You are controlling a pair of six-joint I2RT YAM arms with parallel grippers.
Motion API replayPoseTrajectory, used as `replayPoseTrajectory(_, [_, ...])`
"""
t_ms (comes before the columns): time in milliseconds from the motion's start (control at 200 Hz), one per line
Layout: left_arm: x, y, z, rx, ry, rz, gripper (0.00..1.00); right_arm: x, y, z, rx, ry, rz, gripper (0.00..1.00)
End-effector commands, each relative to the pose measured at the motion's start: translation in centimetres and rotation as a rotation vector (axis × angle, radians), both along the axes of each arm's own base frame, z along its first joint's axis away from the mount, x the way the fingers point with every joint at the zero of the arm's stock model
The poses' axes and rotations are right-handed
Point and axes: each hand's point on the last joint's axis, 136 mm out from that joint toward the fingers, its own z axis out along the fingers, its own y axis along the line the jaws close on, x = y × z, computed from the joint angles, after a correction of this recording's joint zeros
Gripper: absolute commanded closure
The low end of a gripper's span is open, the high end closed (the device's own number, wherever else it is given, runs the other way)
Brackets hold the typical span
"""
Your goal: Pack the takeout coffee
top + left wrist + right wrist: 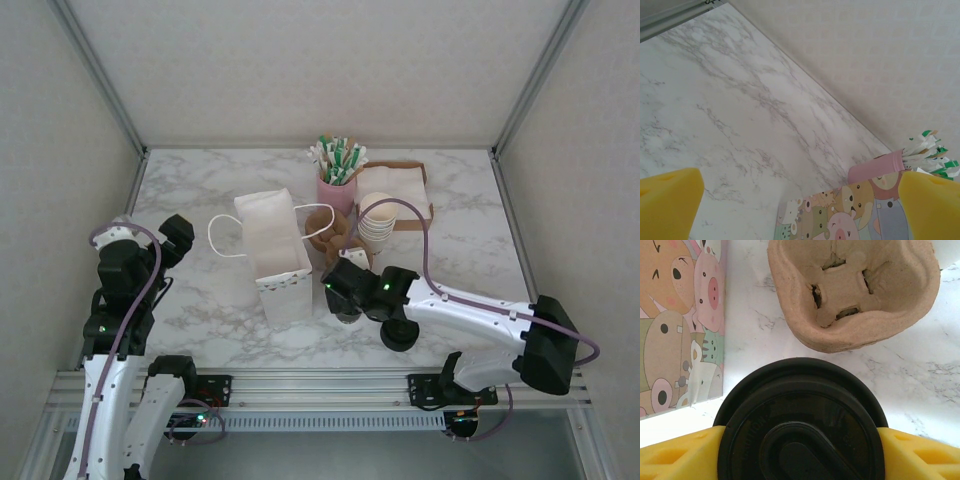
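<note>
Marble tabletop (pixel 190 185) open leftward; left jaws released, right jaws grasping lid (pixel 800 430) near carrier (pixel 855 295).

You see a marble surface (pixel 200 190). On it sit a white bag (pixel 275 255), a brown cup carrier (pixel 335 238), a pink cup (pixel 336 195), stacked paper cups (pixel 377 222) and a brown tray (pixel 408 190).

Walls (pixel 300 70): pale patterned panels at 9, 12 and 3 o'clock.
Table (pixel 200 295): white marble top.
Rail (pixel 320 385): metal, 6 o'clock.
</note>
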Motion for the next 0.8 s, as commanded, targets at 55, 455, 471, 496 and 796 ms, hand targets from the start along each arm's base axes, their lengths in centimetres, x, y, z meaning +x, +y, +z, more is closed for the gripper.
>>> replayPoseTrajectory(55, [0.1, 0.4, -0.7, 0.003, 0.016, 0.016, 0.0, -2.4, -5.8, -4.8, -0.349, 0.145, -0.027, 0.28])
replayPoseTrajectory(455, [0.1, 0.3, -0.8, 0.002, 0.02, 0.016, 0.0, -3.2, -8.1, -5.5, -0.505, 0.117, -0.034, 0.29])
replayPoseTrajectory(471, [0.1, 0.3, -0.8, 0.002, 0.021, 0.015, 0.0, -3.2, -8.1, -5.6, -0.51, 0.118, -0.033, 0.29])
replayPoseTrajectory(496, [0.1, 0.4, -0.8, 0.003, 0.02, 0.016, 0.0, -3.4, -8.2, -5.8, -0.525, 0.12, -0.03, 0.3])
replayPoseTrajectory(796, [0.2, 0.4, -0.8, 0.002, 0.022, 0.016, 0.0, -3.5, -6.9, -5.2, -0.429, 0.109, -0.053, 0.29])
